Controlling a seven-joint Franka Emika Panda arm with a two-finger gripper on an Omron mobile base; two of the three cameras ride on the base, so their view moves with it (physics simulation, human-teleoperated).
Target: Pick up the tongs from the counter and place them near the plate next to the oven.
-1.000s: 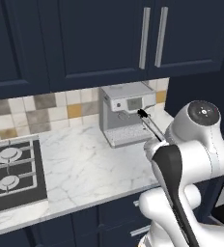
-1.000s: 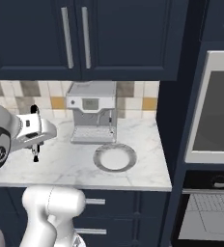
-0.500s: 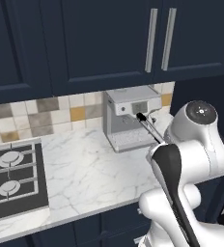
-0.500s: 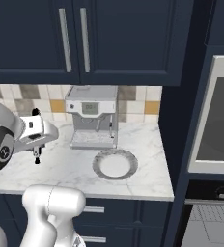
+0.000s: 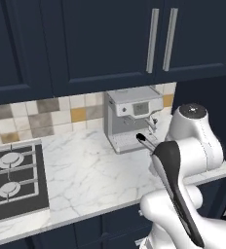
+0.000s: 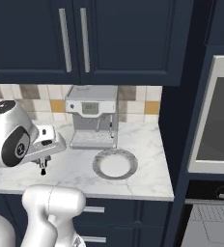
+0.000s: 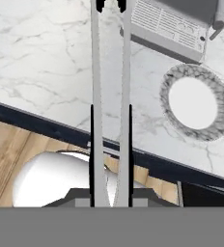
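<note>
While the claw (image 7: pixel 110 157) pinches one pair of tongs (image 7: pixel 110 72), one plate (image 7: pixel 196 102) lies beside one coffee machine (image 6: pixel 91 123).

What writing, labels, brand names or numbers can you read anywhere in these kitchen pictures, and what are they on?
No text can be read anywhere.
Coffee machine: its small front display panel has faint marks, too blurred to read.
Oven: its control strip below the glass shows a knob shape, but no legible markings.
Upper cabinets, gas hob, plate and tongs: no lettering on them.
</note>
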